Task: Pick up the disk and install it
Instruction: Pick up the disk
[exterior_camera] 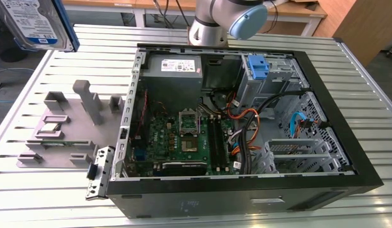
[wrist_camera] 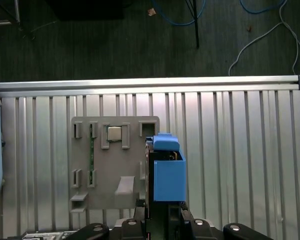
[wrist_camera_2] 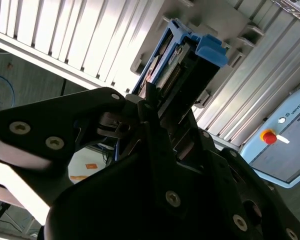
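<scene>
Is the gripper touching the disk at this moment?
Touching. In the second wrist view, the gripper clamps the disk by its near end.

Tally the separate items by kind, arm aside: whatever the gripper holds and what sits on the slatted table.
disk, held in the gripper: 1
open computer case: 1
grey parts holder: 1
Total: 3

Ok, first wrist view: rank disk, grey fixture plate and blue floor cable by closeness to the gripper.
1. disk, clamped in the gripper.
2. grey fixture plate, on the table below.
3. blue floor cable, past the table edge.
</scene>
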`<state>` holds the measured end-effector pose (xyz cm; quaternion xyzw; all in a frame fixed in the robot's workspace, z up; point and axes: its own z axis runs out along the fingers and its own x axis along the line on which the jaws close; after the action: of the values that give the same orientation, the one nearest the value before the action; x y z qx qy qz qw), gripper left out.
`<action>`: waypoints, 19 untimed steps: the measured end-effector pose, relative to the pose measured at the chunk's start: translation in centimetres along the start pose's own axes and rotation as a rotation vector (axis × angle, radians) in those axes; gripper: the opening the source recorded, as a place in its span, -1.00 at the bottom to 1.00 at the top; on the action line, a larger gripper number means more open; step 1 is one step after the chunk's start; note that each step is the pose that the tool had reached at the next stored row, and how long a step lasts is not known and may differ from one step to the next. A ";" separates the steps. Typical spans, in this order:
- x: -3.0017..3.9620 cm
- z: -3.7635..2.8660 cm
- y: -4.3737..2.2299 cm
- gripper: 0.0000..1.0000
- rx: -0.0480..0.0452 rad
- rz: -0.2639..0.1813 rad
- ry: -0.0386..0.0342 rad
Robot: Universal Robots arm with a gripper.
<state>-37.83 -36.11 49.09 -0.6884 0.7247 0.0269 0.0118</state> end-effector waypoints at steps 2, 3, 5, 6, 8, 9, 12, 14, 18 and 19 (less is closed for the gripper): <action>-0.02 0.00 -0.41 -0.30 0.0000 0.000 -0.0001; -0.03 -0.01 -0.64 -0.30 -0.0001 0.000 0.0000; -0.06 -0.02 -1.07 -0.30 0.0000 0.000 -0.0001; -0.07 -0.02 -1.28 -0.30 0.0000 0.000 0.0000; -0.09 -0.03 -1.67 -0.30 0.0000 0.000 0.0000; -0.10 -0.04 -1.85 -0.30 0.0000 0.000 0.0000; -0.13 -0.05 -2.43 -0.30 0.0000 0.000 0.0000; -0.15 -0.05 -2.82 -0.30 0.0001 0.000 -0.0001; -0.18 -0.07 -3.49 -0.30 0.0000 0.000 0.0000; -0.19 -0.07 -3.64 -0.30 -0.0001 0.000 0.0000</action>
<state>-34.18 -36.11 49.08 -0.6884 0.7247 0.0269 0.0118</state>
